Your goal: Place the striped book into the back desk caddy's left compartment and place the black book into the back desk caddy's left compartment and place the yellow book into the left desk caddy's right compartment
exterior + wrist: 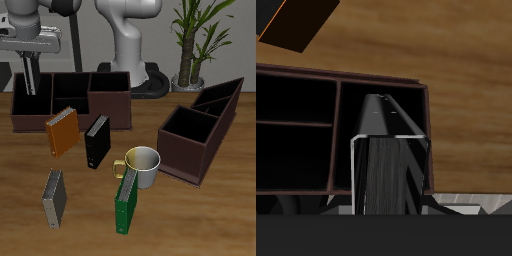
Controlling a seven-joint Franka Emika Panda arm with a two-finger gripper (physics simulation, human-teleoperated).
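Observation:
My gripper [30, 82] hangs over the end compartment of the back desk caddy [112, 78], shut on the striped book [381, 160]. In the wrist view this book stands upright with its grey page edges towards the camera, inside the rim of the dark brown back desk caddy [316, 76]. The yellow book [62, 131], orange-yellow, stands on the table in front of that caddy, and its corner shows as the yellow book [291, 20] in the wrist view. The black book [97, 143] stands beside it. The left desk caddy [206, 150] sits angled across the table.
A pale mug [143, 166] stands near the middle of the table. A green book [125, 206] leans just in front of the mug, and a grey book [54, 197] stands near the front edge. A potted plant [190, 45] stands at the back.

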